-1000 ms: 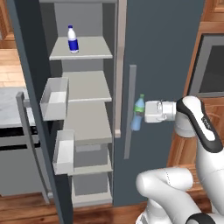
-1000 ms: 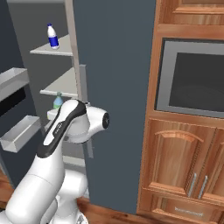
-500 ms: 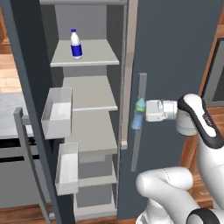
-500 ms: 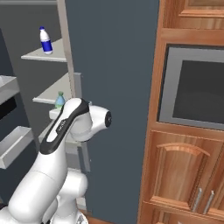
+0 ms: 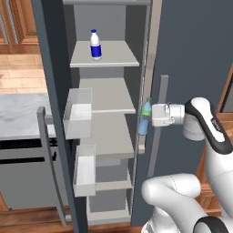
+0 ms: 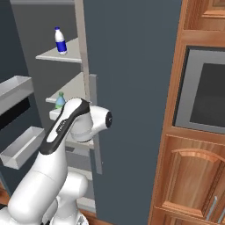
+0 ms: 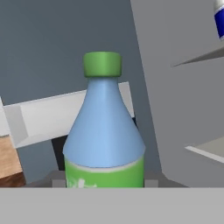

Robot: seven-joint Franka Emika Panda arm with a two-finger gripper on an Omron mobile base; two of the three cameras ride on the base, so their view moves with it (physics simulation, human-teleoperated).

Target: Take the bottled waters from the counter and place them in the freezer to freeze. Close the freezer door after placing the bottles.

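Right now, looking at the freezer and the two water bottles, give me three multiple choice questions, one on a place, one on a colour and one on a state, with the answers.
1. Where does the clear bottle with the blue label stand?
A. on an upper shelf inside the freezer
B. in a door bin
C. on the counter

2. What colour is the cap of the pale blue bottle?
A. white
B. red
C. green

3. What state is the pincer in?
A. open and empty
B. shut on the pale blue bottle
C. resting on a shelf

Answers:
1. A, both base views show it upright on that shelf.
2. C, the hand view shows a green cap up close.
3. B, the left base view shows the bottle held at the freezer's open edge.
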